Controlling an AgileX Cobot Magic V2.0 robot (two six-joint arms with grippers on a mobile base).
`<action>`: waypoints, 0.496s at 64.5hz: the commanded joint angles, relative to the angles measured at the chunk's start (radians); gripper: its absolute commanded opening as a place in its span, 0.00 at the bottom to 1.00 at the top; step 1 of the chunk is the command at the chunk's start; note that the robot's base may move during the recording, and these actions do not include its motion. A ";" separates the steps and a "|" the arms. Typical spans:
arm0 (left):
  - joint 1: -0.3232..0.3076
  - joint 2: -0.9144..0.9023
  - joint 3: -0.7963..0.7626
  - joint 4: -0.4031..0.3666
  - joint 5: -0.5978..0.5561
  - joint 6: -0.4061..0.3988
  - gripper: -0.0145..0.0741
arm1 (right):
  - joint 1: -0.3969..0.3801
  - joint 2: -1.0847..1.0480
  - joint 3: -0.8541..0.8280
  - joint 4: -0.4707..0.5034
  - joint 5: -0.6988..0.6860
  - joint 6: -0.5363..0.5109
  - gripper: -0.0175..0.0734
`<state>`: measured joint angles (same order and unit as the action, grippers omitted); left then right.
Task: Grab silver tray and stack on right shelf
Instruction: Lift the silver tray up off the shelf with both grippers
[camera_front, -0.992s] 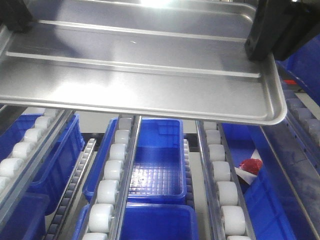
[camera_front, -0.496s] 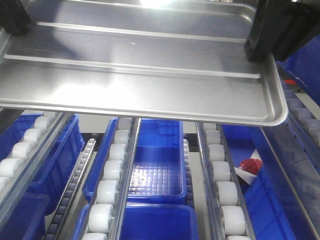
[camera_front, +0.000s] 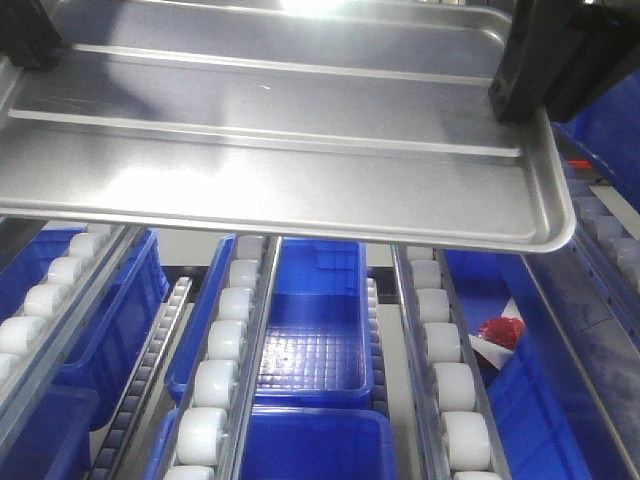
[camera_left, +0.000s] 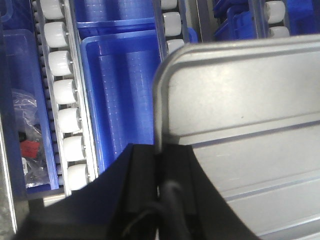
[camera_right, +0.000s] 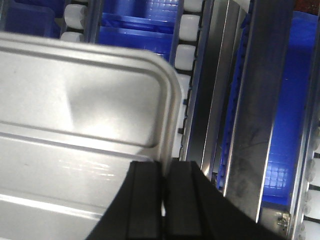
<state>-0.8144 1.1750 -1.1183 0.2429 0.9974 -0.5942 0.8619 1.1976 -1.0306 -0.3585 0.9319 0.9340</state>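
Observation:
The silver tray (camera_front: 280, 150) with two long ridges fills the top of the front view, held level in the air above the right shelf (camera_front: 440, 340), a roller rack with white roller rails. My left gripper (camera_left: 160, 155) is shut on the tray's left rim; the tray (camera_left: 250, 115) fills the right of that view. My right gripper (camera_right: 165, 170) is shut on the tray's right rim, with the tray (camera_right: 75, 115) to its left. In the front view the left gripper (camera_front: 25, 35) and right gripper (camera_front: 530, 75) show as black blocks at the tray's ends.
Blue plastic bins (camera_front: 315, 310) sit below the roller rails (camera_front: 225, 360). One bin at the right holds a red item (camera_front: 500, 330). Sloped steel side rails (camera_right: 255, 110) run just right of the right gripper. A bag of small parts (camera_left: 27, 130) lies in a bin at the left.
The tray has barely shifted; both grippers keep their hold on its rims.

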 joint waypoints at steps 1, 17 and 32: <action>-0.012 -0.023 -0.030 0.017 -0.030 0.013 0.06 | -0.002 -0.027 -0.026 -0.039 -0.041 -0.026 0.25; -0.012 -0.023 -0.030 0.017 -0.030 0.013 0.06 | -0.002 -0.027 -0.026 -0.039 -0.041 -0.026 0.25; -0.012 -0.023 -0.030 0.017 -0.030 0.013 0.06 | -0.002 -0.027 -0.026 -0.039 -0.041 -0.026 0.25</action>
<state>-0.8144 1.1750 -1.1183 0.2429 0.9994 -0.5942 0.8619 1.1976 -1.0306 -0.3585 0.9319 0.9317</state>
